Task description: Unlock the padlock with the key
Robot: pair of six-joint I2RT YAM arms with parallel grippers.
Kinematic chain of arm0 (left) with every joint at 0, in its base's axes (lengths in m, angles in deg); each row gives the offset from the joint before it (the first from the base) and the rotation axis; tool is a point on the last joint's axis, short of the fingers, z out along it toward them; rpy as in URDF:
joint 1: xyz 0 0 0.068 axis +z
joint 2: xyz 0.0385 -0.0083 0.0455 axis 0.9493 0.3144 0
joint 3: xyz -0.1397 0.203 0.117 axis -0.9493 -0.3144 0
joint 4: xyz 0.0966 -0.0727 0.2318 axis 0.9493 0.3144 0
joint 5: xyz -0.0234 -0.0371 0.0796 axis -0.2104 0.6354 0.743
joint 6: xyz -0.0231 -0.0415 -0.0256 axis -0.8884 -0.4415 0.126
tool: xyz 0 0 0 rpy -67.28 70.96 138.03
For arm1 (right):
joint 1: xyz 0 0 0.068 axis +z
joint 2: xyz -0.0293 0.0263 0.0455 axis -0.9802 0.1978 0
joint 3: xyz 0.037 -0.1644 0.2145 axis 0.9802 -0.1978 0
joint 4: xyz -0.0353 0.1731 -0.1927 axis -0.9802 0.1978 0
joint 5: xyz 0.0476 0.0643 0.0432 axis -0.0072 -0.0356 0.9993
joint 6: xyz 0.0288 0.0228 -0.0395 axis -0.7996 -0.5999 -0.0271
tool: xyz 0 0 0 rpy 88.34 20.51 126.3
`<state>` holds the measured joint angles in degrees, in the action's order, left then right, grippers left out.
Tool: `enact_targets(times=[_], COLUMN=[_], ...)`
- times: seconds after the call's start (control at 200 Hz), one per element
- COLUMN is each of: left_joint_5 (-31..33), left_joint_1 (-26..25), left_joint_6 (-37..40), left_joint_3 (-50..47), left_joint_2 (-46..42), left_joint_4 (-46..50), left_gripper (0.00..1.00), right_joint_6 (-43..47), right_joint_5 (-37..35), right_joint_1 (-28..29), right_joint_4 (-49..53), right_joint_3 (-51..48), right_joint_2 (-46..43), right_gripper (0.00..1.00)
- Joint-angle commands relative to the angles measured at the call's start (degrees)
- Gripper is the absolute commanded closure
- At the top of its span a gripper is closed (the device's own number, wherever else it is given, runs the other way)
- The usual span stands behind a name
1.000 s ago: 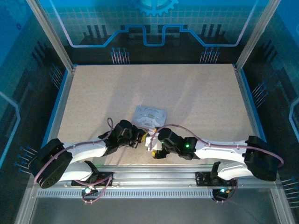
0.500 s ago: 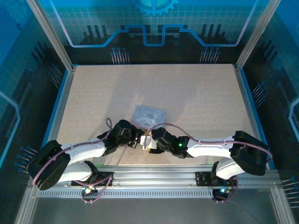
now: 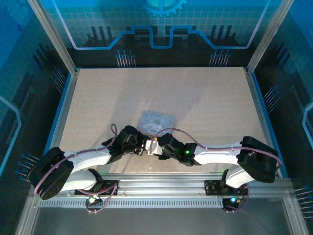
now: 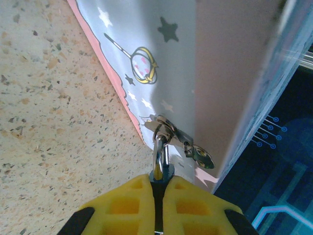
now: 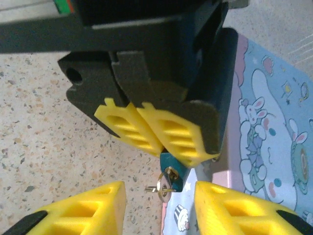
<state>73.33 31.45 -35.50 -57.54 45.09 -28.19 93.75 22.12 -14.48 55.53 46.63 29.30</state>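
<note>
In the left wrist view my left gripper (image 4: 157,188) is shut on the small dark teal padlock (image 4: 161,174). Its silver shackle passes through the hasp (image 4: 198,154) of the pastel cartoon-print tin (image 4: 161,58). In the right wrist view the padlock (image 5: 171,164) sticks out below the left gripper's yellow fingers (image 5: 146,129). The key (image 5: 167,188) sits in its keyhole, a thin ring hanging from it. My right gripper (image 5: 159,196) is open, one yellow finger on each side of the key, touching neither key nor padlock. From above, both grippers (image 3: 146,146) (image 3: 157,148) meet at the tin's near edge.
The tin (image 3: 157,119) lies flat on the speckled table (image 3: 195,98), near its front middle. A metal rail runs along the table's near edge behind the arms' bases. Blue walls and metal posts enclose the table.
My right arm has moved left up to the left gripper, and its jaws have narrowed around the key. The left gripper has kept hold of the padlock.
</note>
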Motion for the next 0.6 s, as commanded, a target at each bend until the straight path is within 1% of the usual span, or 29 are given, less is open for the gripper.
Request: enact_targets(times=[0.0, 0.095, 0.17, 0.225, 0.365, 0.41, 0.465, 0.595], left_joint_5=[-1.12, -1.21, -1.29, -1.37, -1.38, -1.45, -1.47, -1.56], left_joint_1=[0.43, 0.45, 0.42, 0.48, 0.48, 0.53, 0.52, 0.57], left_joint_6=[-1.24, -1.48, -1.51, -1.47, -1.58, -1.54, -1.54, -1.6], left_joint_3=[0.16, 0.16, 0.22, 0.34, 0.32, 0.34, 0.34, 0.38], left_joint_2=[-1.35, -1.26, -1.13, -1.05, -1.12, -1.15, -1.17, -1.04], left_joint_4=[-0.5, -0.76, -0.89, -0.9, -0.9, -0.85, -0.87, -0.97], left_gripper=[1.0, 1.0, 1.0, 1.0, 1.0, 1.0, 1.0, 1.0], right_joint_6=[-0.91, -1.21, -1.38, -1.48, -1.48, -1.56, -1.79, -2.53], right_joint_5=[-0.94, -1.26, -1.59, -1.92, -3.13, -3.6, -4.02, -3.88], right_joint_1=[0.57, 0.53, 0.57, 0.57, 0.55, 0.58, 0.58, 0.57], right_joint_4=[-2.39, -2.65, -2.71, -2.9, -2.97, -3.18, -3.69, -4.51], right_joint_3=[0.95, 0.96, 1.02, 1.09, 1.35, 1.35, 1.27, 1.35], right_joint_2=[0.89, 1.24, 1.57, 1.84, 2.71, 2.91, 3.09, 3.43], right_gripper=[0.64, 0.72, 0.73, 0.75, 0.75, 0.79, 0.8, 0.89])
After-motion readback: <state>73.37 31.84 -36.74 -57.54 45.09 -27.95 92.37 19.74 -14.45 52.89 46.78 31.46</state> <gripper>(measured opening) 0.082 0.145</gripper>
